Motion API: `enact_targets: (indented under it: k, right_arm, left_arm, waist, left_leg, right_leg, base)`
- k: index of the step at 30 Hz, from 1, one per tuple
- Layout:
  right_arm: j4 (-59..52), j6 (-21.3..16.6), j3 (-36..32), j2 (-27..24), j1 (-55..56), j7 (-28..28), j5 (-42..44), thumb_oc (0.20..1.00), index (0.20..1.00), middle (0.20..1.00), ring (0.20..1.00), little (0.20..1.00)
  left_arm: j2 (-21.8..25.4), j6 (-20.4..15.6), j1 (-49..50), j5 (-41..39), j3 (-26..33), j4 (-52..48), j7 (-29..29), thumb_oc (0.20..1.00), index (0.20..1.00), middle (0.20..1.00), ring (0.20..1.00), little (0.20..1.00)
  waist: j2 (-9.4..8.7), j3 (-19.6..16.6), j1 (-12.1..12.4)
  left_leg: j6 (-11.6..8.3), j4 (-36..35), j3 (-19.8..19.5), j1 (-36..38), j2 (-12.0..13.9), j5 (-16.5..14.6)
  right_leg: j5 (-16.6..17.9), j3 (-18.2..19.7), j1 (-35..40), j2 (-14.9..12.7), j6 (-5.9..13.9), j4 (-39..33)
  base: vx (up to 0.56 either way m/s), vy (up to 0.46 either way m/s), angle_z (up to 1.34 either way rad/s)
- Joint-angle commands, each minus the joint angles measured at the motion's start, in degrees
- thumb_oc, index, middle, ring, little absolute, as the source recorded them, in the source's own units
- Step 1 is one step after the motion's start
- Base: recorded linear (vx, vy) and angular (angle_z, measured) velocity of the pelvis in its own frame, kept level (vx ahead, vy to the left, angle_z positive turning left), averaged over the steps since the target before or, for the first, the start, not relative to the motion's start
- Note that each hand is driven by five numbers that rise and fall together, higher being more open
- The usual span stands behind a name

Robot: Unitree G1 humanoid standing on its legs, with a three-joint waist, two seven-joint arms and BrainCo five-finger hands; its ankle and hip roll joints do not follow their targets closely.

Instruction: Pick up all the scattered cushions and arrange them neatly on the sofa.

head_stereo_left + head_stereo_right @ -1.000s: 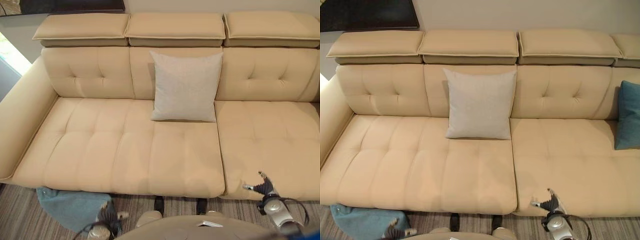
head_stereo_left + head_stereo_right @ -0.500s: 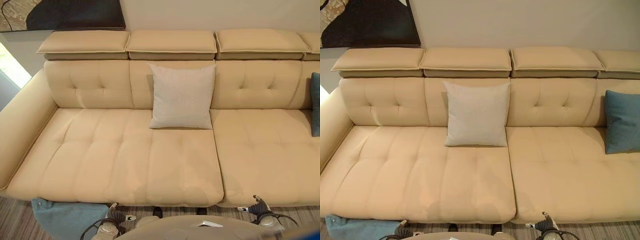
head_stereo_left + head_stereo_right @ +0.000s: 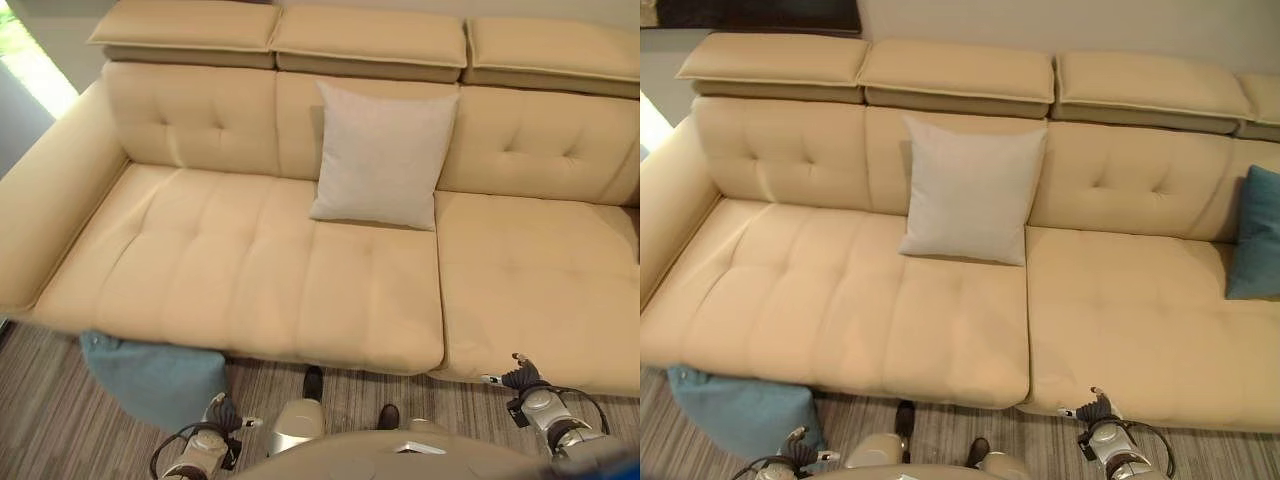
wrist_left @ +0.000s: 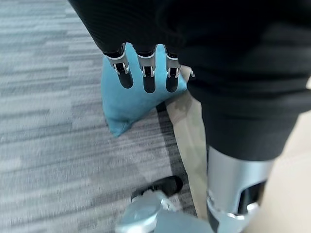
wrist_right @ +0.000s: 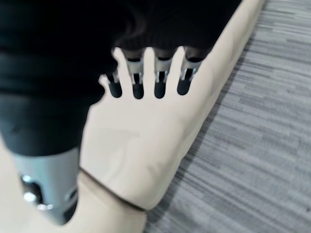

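So a blue cushion (image 3: 740, 412) lay on the carpet (image 3: 50, 420) against the sofa (image 3: 250, 270) front, left hand (image 4: 143, 68) relaxed above it. Grey cushion (image 3: 382, 155) leaned upright mid-sofa; right hand (image 5: 146, 77) hung loose, empty.

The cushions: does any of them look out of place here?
Yes. A blue cushion lies on the striped carpet by the sofa's front left corner, while the grey cushion and another blue cushion stand against the backrest.
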Motion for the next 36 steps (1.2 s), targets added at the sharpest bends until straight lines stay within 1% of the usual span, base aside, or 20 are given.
enact_targets:
  k: [1, 2, 4, 7, 9, 11, 12, 13, 14, 19, 21, 22, 24, 26, 27, 29, 32, 33, 34, 36]
  right_arm:
    - [0.2, 0.0, 0.3, -3.4, -1.1, -1.6, 3.2, 1.000, 1.000, 1.000, 1.000, 1.000]
    - [0.8, 0.4, 0.5, -2.4, -2.0, -2.2, 3.4, 1.000, 1.000, 1.000, 1.000, 1.000]
    - [1.4, 0.7, 0.2, -1.9, -2.3, -1.9, 3.8, 1.000, 1.000, 1.000, 1.000, 1.000]
    - [2.2, 1.1, -0.5, -1.7, -2.6, -1.3, 4.3, 1.000, 1.000, 1.000, 1.000, 1.000]
    - [2.6, 1.3, -0.8, -2.1, -2.8, -0.9, 4.3, 1.000, 1.000, 1.000, 1.000, 1.000]
    - [2.7, 1.4, -0.8, -2.4, -3.1, -0.4, 4.3, 1.000, 1.000, 1.000, 1.000, 1.000]
    - [2.8, 1.6, -1.3, -2.7, -3.2, -0.3, 4.5, 1.000, 1.000, 1.000, 1.000, 1.000]
    - [2.8, 1.6, -1.3, -2.7, -3.2, -0.3, 4.5, 1.000, 1.000, 1.000, 1.000, 1.000]
    - [2.9, 2.0, -1.6, -3.0, -4.0, -0.1, 4.4, 1.000, 1.000, 1.000, 1.000, 1.000]
    - [3.9, 3.1, -0.6, -3.7, -5.9, 0.7, 2.7, 1.000, 1.000, 1.000, 1.000, 1.000]
    - [4.1, 3.7, -0.2, -4.1, -6.8, 1.1, 2.4, 1.000, 1.000, 1.000, 1.000, 1.000]
    - [4.2, 3.6, -0.3, -4.4, -7.4, 1.1, 3.1, 1.000, 1.000, 1.000, 1.000, 1.000]
    - [4.6, 3.3, -0.8, -5.1, -7.4, 1.4, 4.4, 1.000, 1.000, 1.000, 1.000, 1.000]
    - [4.9, 3.7, -0.9, -5.8, -7.8, 1.4, 4.6, 1.000, 1.000, 1.000, 1.000, 1.000]
    - [5.3, 3.7, -0.8, -6.4, -8.2, 1.5, 4.6, 1.000, 1.000, 1.000, 1.000, 1.000]
    - [5.2, 3.6, -0.9, -7.2, -8.7, 1.5, 4.9, 1.000, 1.000, 1.000, 1.000, 1.000]
    - [5.4, 3.5, -2.1, -10.3, -9.5, 1.7, 6.6, 1.000, 1.000, 1.000, 1.000, 1.000]
    - [5.4, 3.5, -2.1, -10.3, -9.5, 1.8, 6.6, 1.000, 1.000, 1.000, 1.000, 1.000]
    - [5.4, 3.2, -2.6, -12.1, -9.4, 2.0, 7.1, 1.000, 1.000, 1.000, 1.000, 1.000]
    - [5.3, 2.9, -3.2, -13.8, -9.1, 2.4, 7.5, 1.000, 1.000, 1.000, 1.000, 1.000]
  left_arm:
    - [1.0, -0.7, -3.9, -1.3, -0.6, -1.1, -0.3, 1.000, 1.000, 1.000, 1.000, 1.000]
    - [0.7, -0.7, -4.1, -0.8, -0.9, -0.4, -0.1, 1.000, 1.000, 1.000, 1.000, 1.000]
    - [0.5, -0.6, -4.0, -0.5, -0.6, 0.4, -0.2, 1.000, 1.000, 1.000, 1.000, 1.000]
    - [0.3, -0.5, -3.7, 0.2, -0.2, 1.1, -0.3, 1.000, 1.000, 1.000, 1.000, 1.000]
    - [0.2, -0.3, -3.7, 0.6, -0.1, 1.5, -0.6, 1.000, 1.000, 1.000, 1.000, 1.000]
    - [0.1, -0.4, -3.7, 0.8, -0.1, 1.7, -0.9, 1.000, 1.000, 1.000, 1.000, 1.000]
    - [0.1, -0.1, -3.6, 1.4, -0.6, 1.5, -1.0, 1.000, 1.000, 1.000, 1.000, 1.000]
    - [0.1, -0.1, -3.6, 1.4, -0.6, 1.5, -1.0, 1.000, 1.000, 1.000, 1.000, 1.000]
    - [0.1, -0.2, -3.6, 1.8, -1.0, 1.3, -1.1, 1.000, 1.000, 1.000, 1.000, 1.000]
    - [0.6, -0.2, -4.4, 2.6, -1.4, 1.6, -1.7, 1.000, 1.000, 1.000, 1.000, 1.000]
    - [1.7, -0.3, -4.9, 2.5, -1.2, 1.7, -2.0, 1.000, 1.000, 1.000, 1.000, 1.000]
    - [2.5, -0.3, -5.4, 2.4, -1.3, 1.5, -1.8, 1.000, 1.000, 1.000, 1.000, 1.000]
    - [3.2, -0.3, -5.5, 2.6, -1.6, 1.5, -1.8, 1.000, 1.000, 1.000, 1.000, 1.000]
    - [3.4, -0.3, -5.0, 2.3, -1.6, 1.0, -2.0, 1.000, 1.000, 1.000, 1.000, 1.000]
    - [3.2, -0.4, -4.8, 2.1, -1.6, 0.8, -2.1, 1.000, 1.000, 1.000, 1.000, 1.000]
    - [3.2, -0.5, -4.8, 1.7, -1.5, 0.5, -2.1, 1.000, 1.000, 1.000, 1.000, 1.000]
    - [3.6, -0.7, -5.6, 0.8, -2.7, -2.3, -2.9, 1.000, 1.000, 1.000, 1.000, 1.000]
    - [3.6, -0.7, -5.6, 0.8, -2.7, -2.3, -2.9, 1.000, 1.000, 1.000, 1.000, 1.000]
    - [3.8, -0.8, -6.4, 0.6, -3.7, -3.8, -3.4, 1.000, 1.000, 1.000, 1.000, 1.000]
    - [3.8, -0.8, -6.7, 0.3, -4.2, -5.4, -3.7, 1.000, 1.000, 1.000, 1.000, 1.000]
  waist:
    - [-2.52, 2.0, -0.4]
    - [-3.36, 2.2, -0.6]
    - [-4.34, 2.0, -1.4]
    - [-5.07, 1.2, -2.5]
    - [-4.95, 0.6, -3.1]
    - [-4.16, -0.3, -3.9]
    - [-3.47, -0.8, -4.4]
    - [-3.48, -0.8, -4.4]
    - [-2.91, -0.9, -4.6]
    - [-2.53, -0.3, -4.1]
    - [-2.19, 0.3, -3.6]
    - [-2.12, 0.4, -3.7]
    - [-2.73, -1.1, -2.6]
    - [-3.55, -2.0, -1.5]
    - [-4.07, -2.9, -0.8]
    - [-4.25, -3.1, -0.5]
    - [-4.87, -1.9, 0.5]
    - [-4.85, -1.9, 0.4]
    - [-5.02, -1.0, 0.6]
    - [-5.03, -0.3, 0.5]
  left_leg:
    - [0.83, 1.9, -0.3, -3.8, -2.4, -3.8]
    - [1.65, 5.9, -0.9, -2.9, -4.1, -7.5]
    - [2.34, 10.1, -0.4, -1.3, -5.4, -12.4]
    - [2.92, 13.6, -0.7, 2.0, -6.5, -17.8]
    - [2.95, 14.0, -1.3, 4.9, -6.7, -19.7]
    - [2.74, 10.6, -0.8, 9.4, -6.3, -20.7]
    - [2.85, 7.1, -0.3, 11.0, -6.2, -20.3]
    - [2.86, 6.9, -0.3, 11.1, -6.3, -20.2]
    - [3.39, 3.0, -0.7, 12.6, -6.7, -20.2]
    - [4.79, -0.5, -2.1, 13.0, -8.8, -18.7]
    - [5.73, -0.9, -2.7, 12.2, -9.0, -17.7]
    - [6.21, -0.4, -3.2, 11.3, -9.2, -17.0]
    - [6.26, -0.9, -4.2, 10.2, -9.6, -16.3]
    - [6.09, -1.6, -4.8, 10.0, -9.7, -16.0]
    - [5.65, -1.6, -4.6, 9.7, -9.4, -15.8]
    - [5.40, -1.7, -4.8, 9.7, -9.2, -15.8]
    - [3.94, 0.0, -6.5, 7.7, -8.6, -15.1]
    - [3.92, 0.2, -6.7, 7.6, -8.6, -15.1]
    - [3.16, 1.5, -7.6, 5.6, -8.5, -14.2]
    - [2.62, 2.6, -8.3, 3.4, -8.4, -13.3]
  right_leg:
    - [2.4, 0.5, 4.2, -3.0, 5.28, -7.6]
    - [3.5, -0.4, 4.0, -3.9, 5.15, -8.3]
    - [4.6, -1.3, 3.2, -5.2, 5.12, -8.6]
    - [5.9, -1.8, 2.4, -6.4, 5.35, -9.0]
    - [6.2, -2.1, 2.0, -6.6, 5.48, -9.1]
    - [6.7, -2.4, 1.5, -6.5, 5.88, -8.8]
    - [7.3, -3.0, 0.4, -6.6, 6.22, -8.0]
    - [7.3, -3.0, 0.4, -6.6, 6.23, -8.0]
    - [8.4, -2.9, -1.0, -7.2, 6.88, -7.0]
    - [9.9, -2.5, -4.0, -9.0, 8.42, -4.5]
    - [8.8, -0.4, -5.7, -9.2, 8.95, -0.8]
    - [6.6, 3.1, -5.8, -7.6, 8.49, 2.9]
    - [4.1, 5.2, -1.8, -6.3, 8.32, 2.6]
    - [4.1, 5.8, -0.2, -6.2, 8.03, 0.4]
    - [4.4, 5.1, 1.5, -6.3, 8.06, -2.8]
    - [4.4, 4.9, 2.2, -5.7, 7.99, -4.4]
    - [4.4, 4.1, 2.7, -4.8, 7.45, -6.8]
    - [4.4, 3.9, 2.7, -4.9, 7.44, -6.8]
    - [4.1, 2.1, 2.9, -4.7, 6.97, -7.3]
    - [3.8, -0.7, 3.0, -4.8, 6.52, -7.7]
  base:
    - [-0.28, -0.128, 0.76]
    - [-0.19, -0.062, 0.59]
    - [-0.20, -0.039, 0.29]
    - [-0.09, 0.023, 0.50]
    - [-0.05, 0.069, 0.17]
    - [-0.04, 0.128, 0.08]
    - [-0.04, 0.116, 0.18]
    - [-0.10, 0.175, 0.26]
    - [-0.06, 0.101, 0.30]
    - [-0.12, 0.150, -0.07]
    - [-0.16, 0.099, -0.04]
    - [-0.13, 0.050, 0.17]
    - [-0.07, -0.049, 0.30]
    - [0.01, -0.127, 0.30]
    - [0.03, -0.108, 0.34]
    - [0.02, -0.099, 0.28]
    - [-0.05, -0.133, 0.39]
    - [-0.11, -0.107, 0.97]
    - [-0.10, -0.092, 1.52]
    - [-0.13, -0.102, 1.65]
